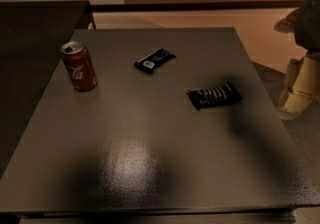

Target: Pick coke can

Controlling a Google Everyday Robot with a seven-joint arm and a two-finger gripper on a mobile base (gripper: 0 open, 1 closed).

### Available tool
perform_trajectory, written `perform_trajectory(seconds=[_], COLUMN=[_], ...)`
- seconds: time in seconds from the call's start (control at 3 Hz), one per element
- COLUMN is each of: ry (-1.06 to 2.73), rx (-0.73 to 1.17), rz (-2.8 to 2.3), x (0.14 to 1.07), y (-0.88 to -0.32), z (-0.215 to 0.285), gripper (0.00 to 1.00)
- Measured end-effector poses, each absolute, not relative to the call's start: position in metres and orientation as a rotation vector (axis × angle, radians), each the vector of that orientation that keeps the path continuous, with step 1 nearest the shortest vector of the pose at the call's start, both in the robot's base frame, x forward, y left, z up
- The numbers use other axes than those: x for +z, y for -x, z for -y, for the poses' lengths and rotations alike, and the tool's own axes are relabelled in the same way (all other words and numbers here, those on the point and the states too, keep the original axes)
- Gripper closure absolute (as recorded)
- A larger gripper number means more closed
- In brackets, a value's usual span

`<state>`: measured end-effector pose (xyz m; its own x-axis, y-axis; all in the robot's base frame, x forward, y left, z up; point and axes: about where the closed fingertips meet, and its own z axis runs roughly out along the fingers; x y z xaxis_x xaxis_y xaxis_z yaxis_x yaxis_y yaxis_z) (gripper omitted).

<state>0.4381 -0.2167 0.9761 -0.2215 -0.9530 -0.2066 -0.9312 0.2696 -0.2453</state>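
Eyes left: the can (79,66) stands upright on the grey table (150,178), at ten o'clock from the table's middle, near the left edge. Red body, white script facing us, silver top with the tab showing. A darker surface (30,43) runs alongside the table beyond that left edge.

Moving across to twelve o'clock, a black wrapper (155,61) lies flat and angled, well apart from the can. On to two o'clock: a second black wrapper (214,96), also flat, pale print on it, apart from the first. A soft shadow spreads over the table just below and right of it, and a bright glare sits at six o'clock.

Now the far right, three o'clock, off the table's edge: the arm (307,23) hangs down, dark grey, with the gripper (295,99) at its lower end, beside the table's right side and well away from the can. The gripper is spread wide open.
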Motion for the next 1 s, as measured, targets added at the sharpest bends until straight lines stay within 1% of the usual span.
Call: perform_trajectory(seconds=[0.33,0.67,1.0], ry=[1.725,1.717,1.709], rx=[-0.098,-0.053,0.023], rz=[-2.232,-2.206,-2.129], x=[0.976,0.975,0.975], y=[-0.438,-0.443,-0.456], z=[0.217,0.200,0.166], gripper=[0.00,0.00,0.00])
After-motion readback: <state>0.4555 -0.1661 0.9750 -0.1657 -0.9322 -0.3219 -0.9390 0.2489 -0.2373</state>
